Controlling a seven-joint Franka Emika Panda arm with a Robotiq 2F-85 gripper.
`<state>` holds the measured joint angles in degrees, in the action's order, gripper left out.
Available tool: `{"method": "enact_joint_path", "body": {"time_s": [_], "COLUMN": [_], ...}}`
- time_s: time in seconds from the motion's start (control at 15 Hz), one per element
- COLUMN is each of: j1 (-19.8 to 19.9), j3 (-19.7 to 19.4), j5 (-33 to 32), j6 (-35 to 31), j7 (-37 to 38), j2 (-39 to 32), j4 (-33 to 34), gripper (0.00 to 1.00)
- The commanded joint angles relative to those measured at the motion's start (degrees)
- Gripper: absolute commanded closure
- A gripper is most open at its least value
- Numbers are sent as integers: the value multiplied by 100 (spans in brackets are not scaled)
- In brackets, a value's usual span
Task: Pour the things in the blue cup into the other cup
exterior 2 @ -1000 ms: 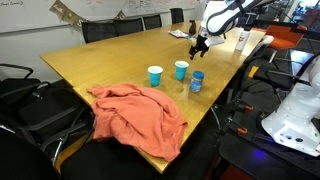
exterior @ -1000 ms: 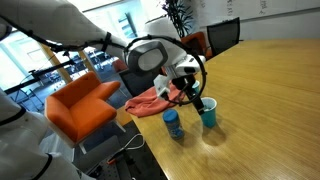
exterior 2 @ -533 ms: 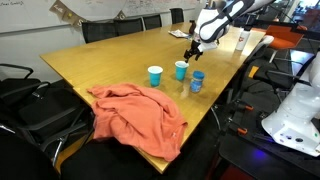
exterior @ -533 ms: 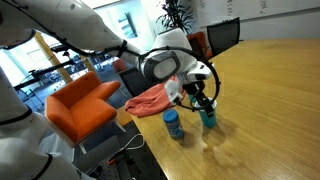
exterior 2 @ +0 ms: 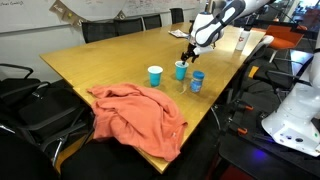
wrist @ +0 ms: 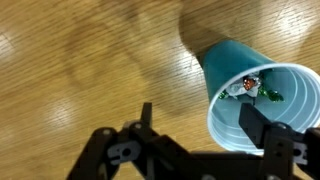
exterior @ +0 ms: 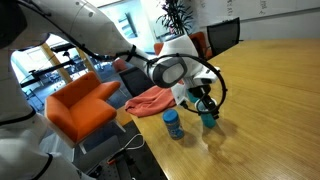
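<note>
Wooden table [exterior 2: 100, 60], long, pale grain.

The blue cup [exterior 2: 181, 70] stood upright near the table's right edge in an exterior view. The other cup [exterior 2: 155, 75] stood upright just to its left, apart from it and showing a pale inside. A small dark-blue jar [exterior 2: 197, 81] sat just right of the blue cup and a little nearer.

A salmon-pink cloth [exterior 2: 140, 115] lay crumpled at the near end, close to the other cup.

The gripper [exterior 2: 188, 52] hung over the blue cup, slightly to its far right. Its claw was spread wide and empty.

In the wrist view the gripper [wrist: 195, 120] pointed down at the tabletop, and the blue cup [wrist: 255, 95] lay off to the right. One finger [wrist: 252, 122] crossed in front of its rim; I could not tell whether they touched. Small bits [wrist: 245, 88], white, red and green, sat at the cup's bottom.
</note>
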<state>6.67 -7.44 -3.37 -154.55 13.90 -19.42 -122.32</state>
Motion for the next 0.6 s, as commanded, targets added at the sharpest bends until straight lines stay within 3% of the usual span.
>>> {"method": "enact_joint_path", "body": {"time_s": [0.0, 0.47, 0.53], "j1": [-150, -237, -252], "j3": [-130, -142, -142], "j5": [66, 85, 83], "j6": [-254, -423, -426], "j7": [110, 95, 93], "j2": [-168, -250, -254], "j4": [113, 133, 137], "gripper": [43, 96, 100]}}
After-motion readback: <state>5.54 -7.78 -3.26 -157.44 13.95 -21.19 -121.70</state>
